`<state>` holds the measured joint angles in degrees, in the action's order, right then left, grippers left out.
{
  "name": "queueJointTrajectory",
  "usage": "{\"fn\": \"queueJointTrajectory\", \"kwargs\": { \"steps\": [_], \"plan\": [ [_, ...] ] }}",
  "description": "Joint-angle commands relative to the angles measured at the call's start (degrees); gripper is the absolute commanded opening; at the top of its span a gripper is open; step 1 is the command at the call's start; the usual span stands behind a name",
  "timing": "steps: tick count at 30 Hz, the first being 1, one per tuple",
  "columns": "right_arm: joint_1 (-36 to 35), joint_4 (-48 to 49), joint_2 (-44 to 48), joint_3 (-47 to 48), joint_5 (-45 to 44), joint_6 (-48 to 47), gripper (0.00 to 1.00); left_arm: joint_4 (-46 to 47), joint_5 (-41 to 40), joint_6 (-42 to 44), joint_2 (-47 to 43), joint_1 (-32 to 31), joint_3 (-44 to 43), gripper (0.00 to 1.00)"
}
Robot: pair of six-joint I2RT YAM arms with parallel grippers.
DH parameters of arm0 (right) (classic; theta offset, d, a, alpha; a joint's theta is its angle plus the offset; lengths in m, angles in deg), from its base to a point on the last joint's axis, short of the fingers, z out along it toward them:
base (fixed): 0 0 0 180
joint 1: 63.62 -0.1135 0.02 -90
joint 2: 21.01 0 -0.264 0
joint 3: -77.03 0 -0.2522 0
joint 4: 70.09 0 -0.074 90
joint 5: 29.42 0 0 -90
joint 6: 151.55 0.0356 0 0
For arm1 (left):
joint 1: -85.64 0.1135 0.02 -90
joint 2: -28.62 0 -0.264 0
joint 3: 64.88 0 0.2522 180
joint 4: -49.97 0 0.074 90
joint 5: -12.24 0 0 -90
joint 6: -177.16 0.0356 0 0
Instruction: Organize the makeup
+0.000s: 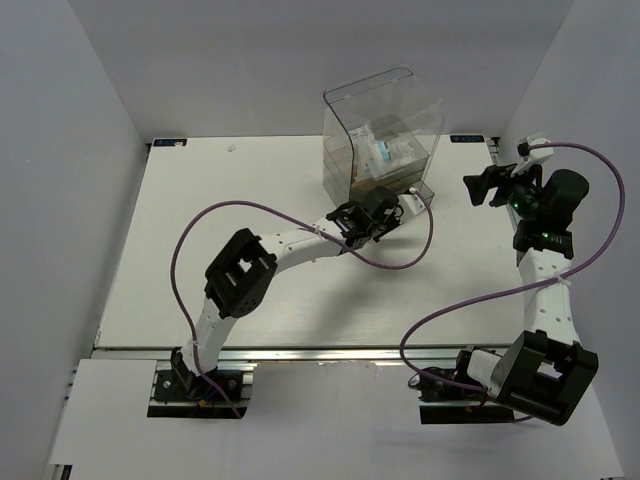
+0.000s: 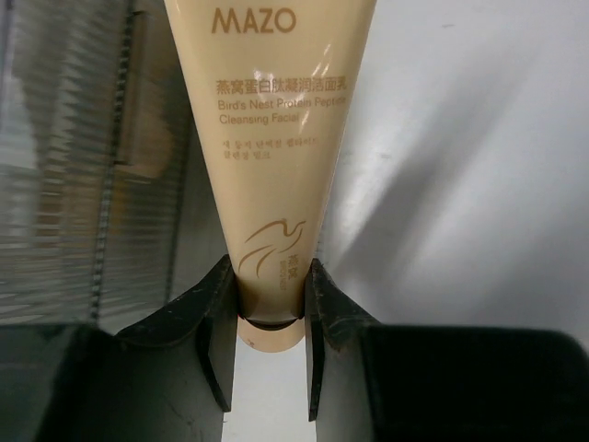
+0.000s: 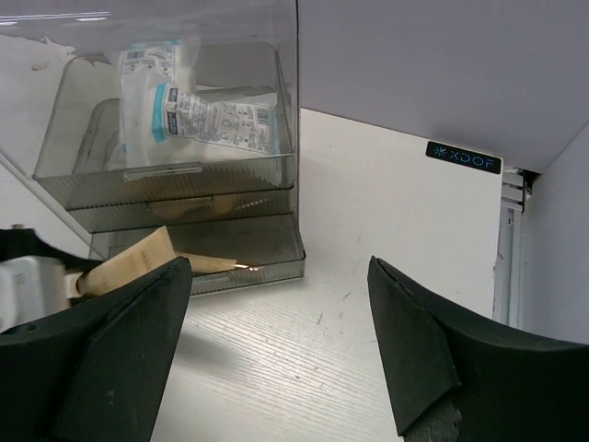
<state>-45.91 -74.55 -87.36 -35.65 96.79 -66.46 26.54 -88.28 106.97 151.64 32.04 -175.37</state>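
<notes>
In front of the box (image 1: 380, 130), my left jaws are clamped on the tube (image 2: 271, 138) at its cap end. Its flat crimped end leads toward the bottom drawer (image 3: 267, 244); whether that end is over the rim or against it, I cannot tell. The risks, as I judge them: the tube is soft, glossy and tapered, so this narrow grip may let it pivot or slide. A nudge on the light, clear, ribbed plastic could also shove the box back across the smooth white bench (image 1: 200, 250). Up in the top drawer lies the crinkly packet (image 3: 198, 106). Off to the right, my right jaws hang wide open, holding nothing, apart from the box.
</notes>
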Motion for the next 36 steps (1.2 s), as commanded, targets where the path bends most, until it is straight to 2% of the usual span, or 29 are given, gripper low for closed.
{"fn": "queueJointTrajectory", "kwargs": {
  "steps": [1, 3, 5, 6, 9, 11, 14, 17, 18, 19, 20, 21, 22, 23, 24, 26, 27, 28, 29, 31, 34, 36],
  "plan": [
    [0.6, 2.0, 1.5, -0.6, 1.6, 1.1, 0.82, 5.6, -13.7, 5.5, 0.5, 0.3, -3.3, 0.10],
    [0.7, 1.9, 1.5, -0.7, 1.8, 1.1, 0.82, 7.6, -17.7, 7.3, 2.0, 0.3, -3.6, 0.10],
    [0.8, 1.9, 1.4, -0.7, 2.1, 1.1, 0.82, 9.2, -19.8, 7.5, 2.5, 0.3, -3.1, 0.20],
    [0.8, 1.9, 1.3, -0.7, 2.2, 1.2, 0.82, 10.5, -20.7, 7.4, 2.7, 0.3, -3.1, 0.29],
    [0.9, 2.3, 0.9, -0.7, 3.0, 1.6, 0.82, 11.5, -21.4, 7.2, 3.1, 0.3, -3.1, 0.47],
    [0.9, 2.4, 0.9, -0.8, 3.7, 1.6, 0.82, 11.4, -21.2, 5.9, 2.9, 0.3, -3.8, 0.67],
    [0.9, 2.0, 0.8, -1.1, 5.0, 1.3, 0.82, 10.6, -20.5, 4.4, 2.5, 0.3, -5.2, 0.75],
    [0.9, 0.7, 0.8, -1.1, 6.9, 0.1, 0.83, 10.0, -19.9, 2.3, 1.4, 0.3, -8.6, 0.76],
    [0.9, 0.5, 0.9, -1.3, 7.4, -0.4, 0.83, 10.0, -20.0, 1.3, 1.1, 0.3, -10.1, 0.73],
    [0.9, 0.3, 0.9, -1.4, 8.5, -0.6, 0.83, 9.4, -20.2, 0.8, 0.7, 0.3, -11.1, 0.66],
    [0.9, -0.2, 0.8, -1.4, 9.4, -1.1, 0.81, 7.2, -20.2, 0.0, 0.3, 0.3, -12.1, 0.54],
    [0.9, -0.5, 0.7, -1.6, 11.3, -2.5, 0.79, 6.7, -20.5, -2.6, -0.9, 0.3, -12.9, 0.23],
    [0.8, -1.2, 0.5, -1.8, 12.4, -3.0, 0.70, 5.6, -20.9, -4.1, -2.1, 0.3, -13.0, 0.09],
    [0.5, -1.6, 0.0, -2.4, 14.1, -3.7, 0.59, 4.9, -21.4, -7.4, -4.8, 0.3, -12.5, 0.00],
    [0.0, -2.6, -0.4, -2.7, 16.6, -6.9, 0.25, 4.6, -21.7, -9.3, -6.7, 0.3, -9.4, 0.00],
    [-3.9, -10.9, -2.2, -2.5, 16.4, -13.3, 0.00, 5.5, -21.5, -14.6, -14.0, 0.5, -3.8, 0.00],
    [-5.6, -14.9, -2.9, -2.1, 15.0, -20.4, 0.00, 7.0, -21.4, -16.7, -16.6, 0.7, -0.3, 0.00],
    [-7.5, -17.9, -3.4, -2.2, 13.8, -23.9, 0.00, 7.5, -21.3, -22.2, -19.5, 1.0, 6.6, 0.00],
    [-11.4, -22.2, -4.6, -2.5, 10.3, -27.0, 0.00, 7.6, -21.5, -24.8, -22.1, 2.0, 9.9, 0.00],
    [-15.0, -24.4, -5.7, -3.5, 6.6, -32.5, 0.00, 7.2, -21.6, -30.3, -29.7, 3.4, 19.0, 0.00],
    [-17.6, -21.6, -8.4, -3.9, 1.1, -33.0, 0.00, 6.1, -23.4, -40.7, -38.5, 6.0, 29.5, 0.00],
    [-19.8, -22.0, -12.0, -2.2, -2.5, -35.0, 0.00, 5.5, -24.7, -43.7, -44.1, 7.1, 34.0, 0.00]
  ]
}}
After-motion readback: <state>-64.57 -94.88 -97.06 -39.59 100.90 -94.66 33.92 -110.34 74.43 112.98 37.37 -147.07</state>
